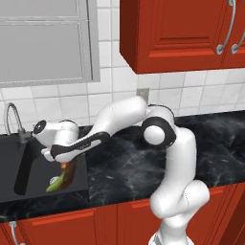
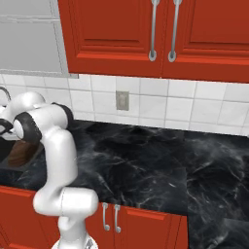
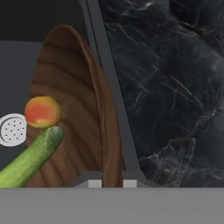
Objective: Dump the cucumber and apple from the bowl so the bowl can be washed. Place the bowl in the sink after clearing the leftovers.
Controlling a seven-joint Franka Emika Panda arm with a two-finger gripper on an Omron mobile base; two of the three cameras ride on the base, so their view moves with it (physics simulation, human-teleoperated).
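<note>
We see one bowl (image 3: 83, 113) tipped on edge over the sink (image 1: 28, 184), along its right rim beside the black marble tabletop (image 1: 129, 167), the gripper (image 3: 113, 183) pinching its rim. One apple (image 3: 42, 112) and one cucumber (image 3: 30, 159) touch against its inside. The arm reaches left, elbow raised.

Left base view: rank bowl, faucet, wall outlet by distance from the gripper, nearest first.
1. bowl: held tilted on edge in the shut gripper, over the right end of the sink.
2. faucet: behind the sink's left part, to the gripper's left.
3. wall outlet: on the tiled backsplash, up and to the right, farthest.
</note>
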